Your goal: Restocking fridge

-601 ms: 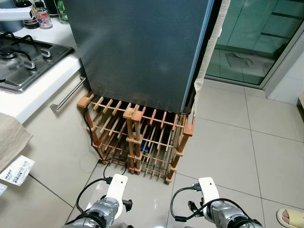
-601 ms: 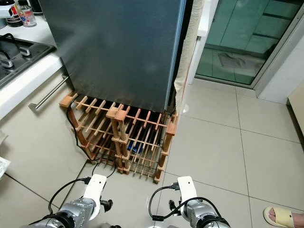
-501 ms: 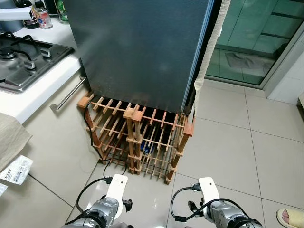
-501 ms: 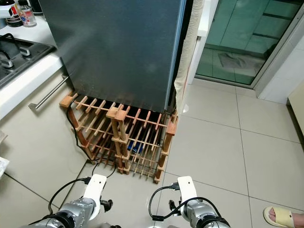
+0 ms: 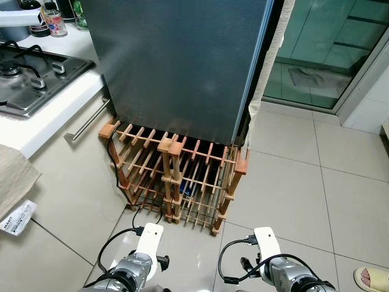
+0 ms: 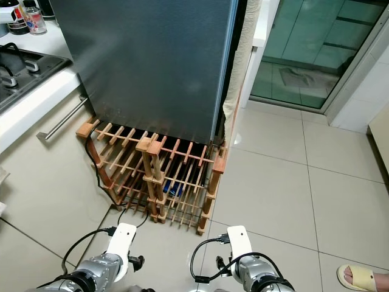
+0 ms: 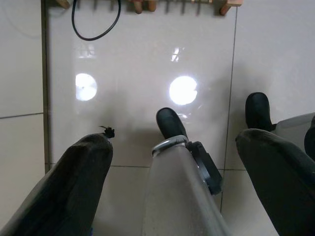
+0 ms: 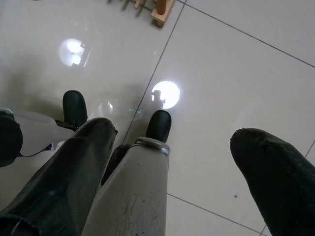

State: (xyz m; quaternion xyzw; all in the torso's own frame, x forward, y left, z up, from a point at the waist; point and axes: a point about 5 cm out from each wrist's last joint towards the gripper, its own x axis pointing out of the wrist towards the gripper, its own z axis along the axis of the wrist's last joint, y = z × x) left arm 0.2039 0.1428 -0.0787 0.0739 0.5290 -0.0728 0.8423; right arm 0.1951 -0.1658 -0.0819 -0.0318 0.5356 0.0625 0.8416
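Fingers (image 7: 81, 172) of the left gripper (image 7: 172, 167) and right gripper (image 8: 187, 167) hang spread apart and empty over the pale tiled floor (image 5: 292, 188). At twelve o'clock the closed grey fridge (image 5: 182, 61) stands on a wooden rack (image 5: 176, 176); approach seems the step, its door needing opening next. A counter (image 5: 42, 115) with hob (image 5: 30, 73) lies at ten o'clock, glass doors (image 5: 328, 48) at two.

Fridge door (image 5: 182, 67): brushed dark metal — matt sheen;
Rack (image 5: 176, 176): bare wooden slats;
Floor (image 5: 292, 188): glossy smooth tile — mirrors lights;
Hob (image 5: 30, 73): shiny steel
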